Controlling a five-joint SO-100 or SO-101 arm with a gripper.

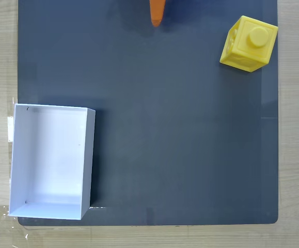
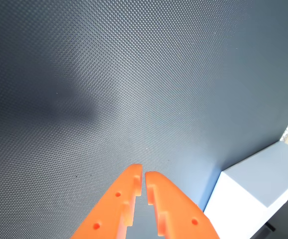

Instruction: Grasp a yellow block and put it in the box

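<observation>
Orange fingertips of the hand (image 2: 144,173) were pressed together over the dark mat (image 2: 134,74) beside the box (image 2: 253,199) in the wrist view, while the fixed view showed the yellow block (image 1: 249,43) at the mat's upper right, well apart from the box (image 1: 15,155) at lower left.

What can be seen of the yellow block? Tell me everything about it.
The yellow block is a bright yellow cube that looks like plastic, with a round raised stud on its top face and embossed, framed sides. In the fixed view it sits stud up, turned slightly askew, near the upper right corner of the dark mat. Only the mat touches it. The orange gripper is off to its left, apart from it, and the white box is far away at the lower left.
</observation>
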